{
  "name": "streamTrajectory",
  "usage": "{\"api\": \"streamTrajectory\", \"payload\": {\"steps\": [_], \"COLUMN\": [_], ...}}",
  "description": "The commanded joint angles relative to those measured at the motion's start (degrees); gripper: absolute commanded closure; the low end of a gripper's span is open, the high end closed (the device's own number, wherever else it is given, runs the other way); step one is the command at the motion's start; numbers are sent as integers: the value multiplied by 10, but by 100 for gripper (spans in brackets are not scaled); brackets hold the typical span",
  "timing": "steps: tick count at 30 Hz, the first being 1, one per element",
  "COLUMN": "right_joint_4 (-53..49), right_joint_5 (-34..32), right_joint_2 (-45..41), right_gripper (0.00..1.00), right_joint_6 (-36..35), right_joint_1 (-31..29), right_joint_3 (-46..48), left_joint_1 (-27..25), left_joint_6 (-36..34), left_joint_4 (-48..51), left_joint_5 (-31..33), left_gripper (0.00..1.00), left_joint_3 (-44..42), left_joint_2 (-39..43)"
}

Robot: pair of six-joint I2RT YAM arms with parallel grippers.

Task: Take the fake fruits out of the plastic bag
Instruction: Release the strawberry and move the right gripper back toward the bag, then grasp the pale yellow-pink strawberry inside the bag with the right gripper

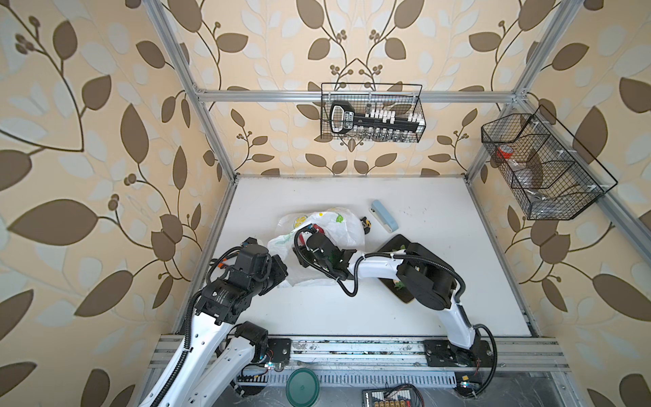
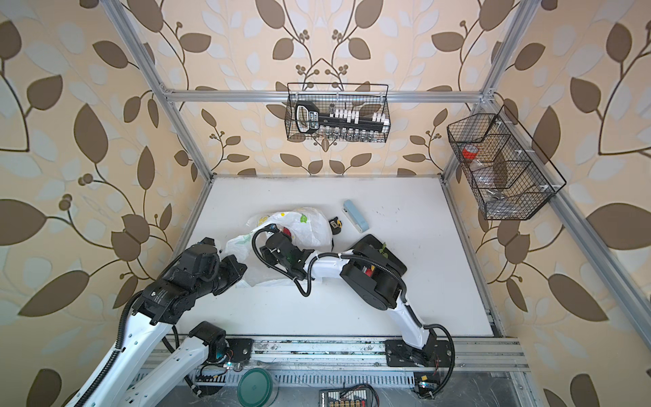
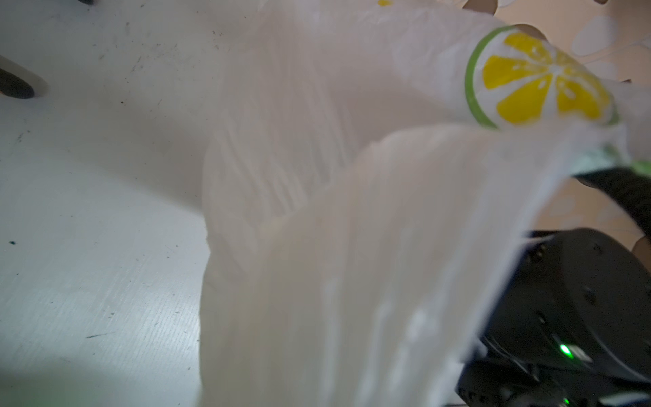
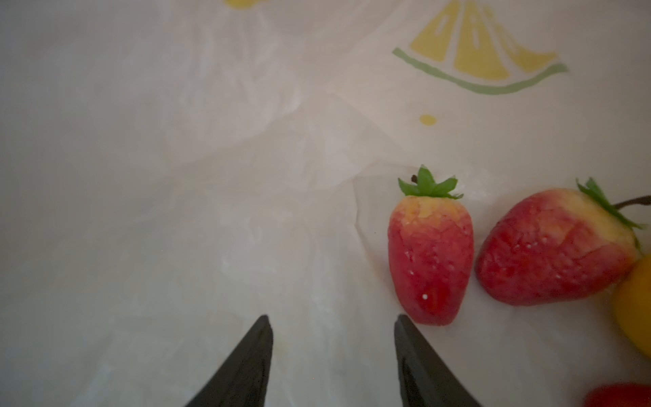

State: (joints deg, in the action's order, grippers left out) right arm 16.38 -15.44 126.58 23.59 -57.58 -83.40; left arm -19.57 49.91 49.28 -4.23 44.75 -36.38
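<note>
The plastic bag point(image 1: 340, 225) point(image 2: 311, 225), white with lemon-slice prints, lies crumpled mid-table in both top views. My left gripper point(image 1: 286, 273) is shut on the plastic bag at its near-left edge. Stretched film point(image 3: 352, 264) hides its jaws in the left wrist view. My right gripper point(image 4: 333, 319) is inside the bag, open, with nothing between its fingers. Beside one finger lies a red strawberry point(image 4: 430, 257), with a second strawberry point(image 4: 553, 246) next to it. A yellow fruit point(image 4: 634, 310) and another red fruit point(image 4: 620, 396) sit at the frame's edge.
A dark board point(image 1: 396, 245) lies under my right arm, with a bit of red point(image 2: 369, 270) and green on it. A light-blue case point(image 1: 384, 215) and a small black-yellow object point(image 1: 365, 224) lie to the right of the bag. Wire baskets point(image 1: 373, 112) point(image 1: 542, 165) hang on the walls.
</note>
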Motion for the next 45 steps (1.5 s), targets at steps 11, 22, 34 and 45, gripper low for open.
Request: {"api": "streamTrajectory", "payload": {"steps": [11, 22, 34, 45], "right_joint_4": [-32, -17, -26, 52], "right_joint_5": [-131, -9, 16, 97], "right_joint_2": [88, 143, 143, 6], "right_gripper": [33, 33, 53, 59], "right_joint_6": [24, 58, 55, -7], "right_joint_1": [30, 56, 58, 16], "right_joint_3": [-99, -149, -170, -20], "left_joint_1": [-6, -6, -6, -6], "left_joint_6": [0, -5, -5, 39], "left_joint_4": [3, 27, 31, 30], "left_joint_5": [-41, -60, -46, 39], "left_gripper": [100, 100, 100, 100], "left_joint_3": [10, 8, 11, 11], "left_joint_2": [24, 21, 11, 23]}}
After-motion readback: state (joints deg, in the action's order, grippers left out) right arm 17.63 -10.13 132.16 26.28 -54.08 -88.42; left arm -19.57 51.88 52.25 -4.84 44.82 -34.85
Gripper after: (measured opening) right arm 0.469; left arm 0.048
